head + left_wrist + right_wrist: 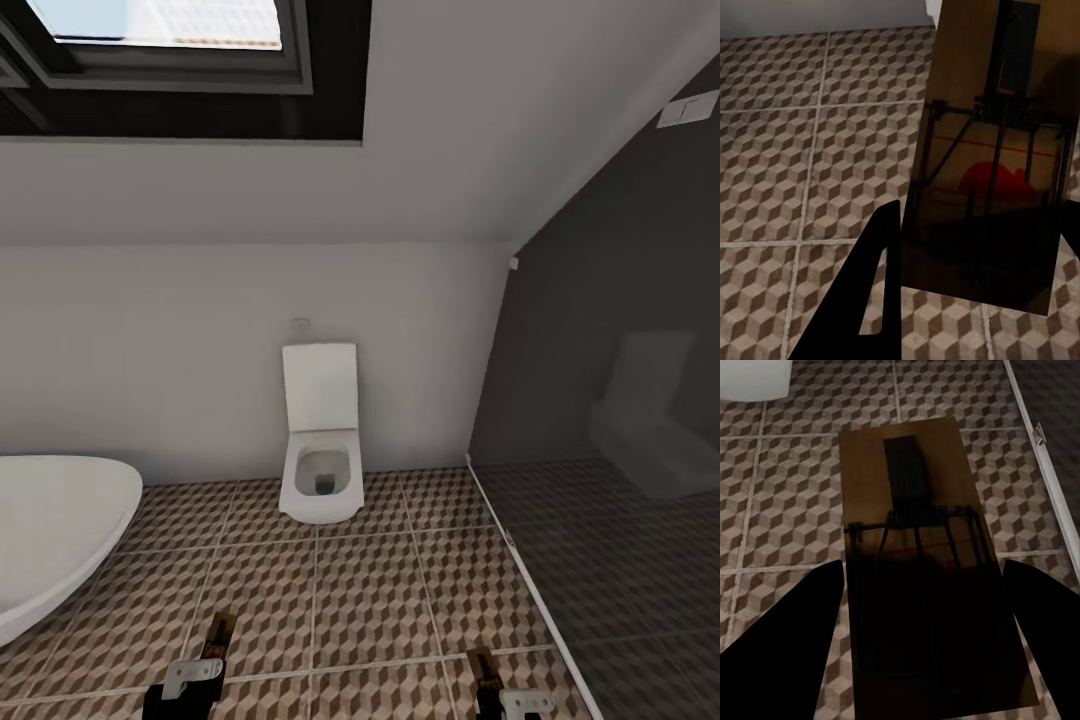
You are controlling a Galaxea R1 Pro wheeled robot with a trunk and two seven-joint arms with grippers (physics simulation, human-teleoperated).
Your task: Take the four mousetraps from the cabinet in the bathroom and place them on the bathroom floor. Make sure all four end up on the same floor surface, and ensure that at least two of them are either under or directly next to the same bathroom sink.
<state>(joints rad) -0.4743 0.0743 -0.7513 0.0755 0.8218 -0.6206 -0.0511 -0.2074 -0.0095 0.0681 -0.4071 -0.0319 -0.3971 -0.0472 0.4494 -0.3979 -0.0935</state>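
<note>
We are carrying two small flat tan wooden mousetraps with dark wire parts, one in each end effector. The left end effector (190,680) is closed on the left mousetrap (990,165), whose red spot shows beneath the wire frame; the board stands out forward between the dark fingers (874,285), its long axis running along them. The right end effector (515,703) likewise grips the right mousetrap (926,562), the board lying lengthwise between its fingers and pointing away from the wrist.

Both traps hang above the bathroom floor (370,590), large square tiles printed with brown, beige and white cubes. In the head view the two end effectors sit at the near edge of that floor. Ahead, against the far wall, stands a white square toilet (321,440); a white rounded tub rim (60,530) curves in at the floor's left edge, and a dark glass panel (620,420) closes off the right edge.

We judge that the release comes next, but the white basin the traps must lie beside is not before us, so we reckon the base has to turn first. The traps lie directly within each grip, so neither arm needs to reach.
</note>
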